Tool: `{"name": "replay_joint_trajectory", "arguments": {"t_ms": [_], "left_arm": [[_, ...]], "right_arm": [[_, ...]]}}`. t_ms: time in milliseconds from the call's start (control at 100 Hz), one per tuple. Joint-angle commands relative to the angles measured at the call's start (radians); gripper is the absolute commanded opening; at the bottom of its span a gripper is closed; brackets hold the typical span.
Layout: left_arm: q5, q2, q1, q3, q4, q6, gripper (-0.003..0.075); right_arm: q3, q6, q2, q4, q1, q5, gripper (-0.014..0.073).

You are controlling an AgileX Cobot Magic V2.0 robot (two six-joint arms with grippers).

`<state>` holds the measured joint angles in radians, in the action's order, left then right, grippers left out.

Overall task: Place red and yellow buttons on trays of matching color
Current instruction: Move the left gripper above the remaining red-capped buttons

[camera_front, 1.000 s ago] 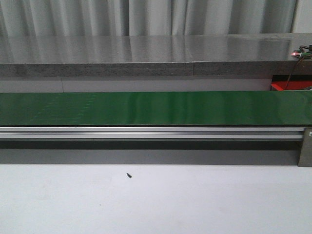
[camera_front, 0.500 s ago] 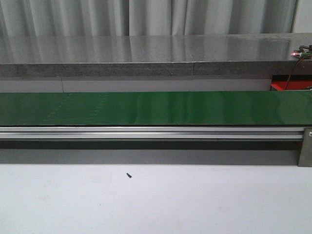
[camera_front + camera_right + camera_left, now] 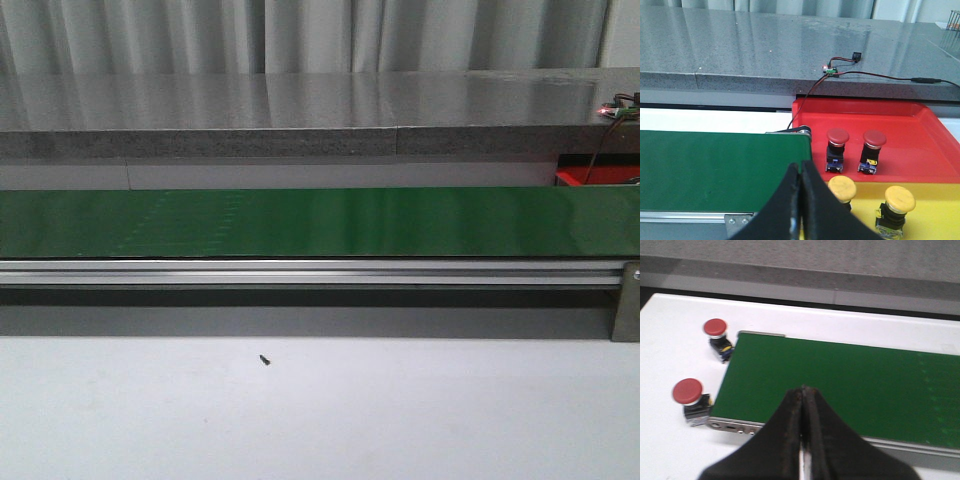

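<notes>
In the left wrist view two red buttons [image 3: 716, 329] [image 3: 688, 392] stand on the white table beside the end of the green belt [image 3: 840, 385]. My left gripper [image 3: 802, 390] is shut and empty above the belt's near edge. In the right wrist view two red buttons [image 3: 837, 136] [image 3: 874, 139] stand on the red tray [image 3: 920, 145], and two yellow buttons [image 3: 842, 189] [image 3: 899, 198] stand on the yellow tray [image 3: 935, 200]. My right gripper [image 3: 800, 165] is shut and empty over the belt's end, next to the trays. No gripper shows in the front view.
The green belt [image 3: 320, 222] runs across the front view with an aluminium rail [image 3: 300, 272] in front of it. A grey stone ledge [image 3: 300, 110] lies behind. A small black screw [image 3: 265, 359] lies on the white table. A wired circuit board [image 3: 831, 68] sits on the ledge.
Faint marks on the belt's surface have shifted to the right in the front view. Nothing else differs.
</notes>
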<state>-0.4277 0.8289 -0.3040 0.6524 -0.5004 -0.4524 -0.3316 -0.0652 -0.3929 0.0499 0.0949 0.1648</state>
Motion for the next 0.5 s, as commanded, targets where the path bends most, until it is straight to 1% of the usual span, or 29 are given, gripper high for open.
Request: {"name": "replay_joint_trajectory", "arguments": {"t_ms": [0,200,290,340,390,400,420,440,460,480,490], "left_arm": [[0.076,0.035,-0.067,0.056,-0.026,0.012,-0.0020],[0.086,0.139,-0.165,0.138,-0.026,0.012,-0.0019],[0.071,0.193,-0.202,0.185,-0.026,0.020,-0.0018],[0.046,0.235,-0.229,0.222,-0.026,0.020,-0.0004],[0.017,0.276,-0.252,0.258,-0.026,0.020,0.0046],[0.012,0.282,-0.255,0.258,-0.026,0.020,0.0046],[-0.006,0.300,-0.264,0.279,-0.026,0.020,0.0086],[-0.014,0.313,-0.270,0.289,-0.026,0.020,0.0109],[-0.026,0.337,-0.279,0.310,-0.026,0.020,0.0161],[-0.035,0.355,-0.286,0.326,-0.026,0.020,0.0190],[-0.042,0.361,-0.288,0.331,-0.026,0.020,0.0221]], "right_arm": [[-0.026,-0.001,-0.003,-0.005,0.000,-0.086,-0.0123],[-0.026,-0.001,-0.003,-0.005,0.000,-0.086,-0.0123],[-0.026,-0.001,-0.003,-0.005,0.000,-0.086,-0.0123],[-0.026,-0.001,-0.003,-0.005,0.000,-0.086,-0.0123],[-0.026,-0.001,-0.003,-0.005,0.000,-0.086,-0.0123],[-0.026,-0.001,-0.003,-0.005,0.000,-0.086,-0.0123],[-0.026,-0.001,-0.003,-0.005,0.000,-0.086,-0.0123],[-0.026,-0.001,-0.003,-0.005,0.000,-0.086,-0.0123],[-0.026,-0.001,-0.003,-0.005,0.000,-0.086,-0.0123],[-0.026,-0.001,-0.003,-0.005,0.000,-0.086,-0.0123],[-0.026,-0.001,-0.003,-0.005,0.000,-0.086,-0.0123]]}}
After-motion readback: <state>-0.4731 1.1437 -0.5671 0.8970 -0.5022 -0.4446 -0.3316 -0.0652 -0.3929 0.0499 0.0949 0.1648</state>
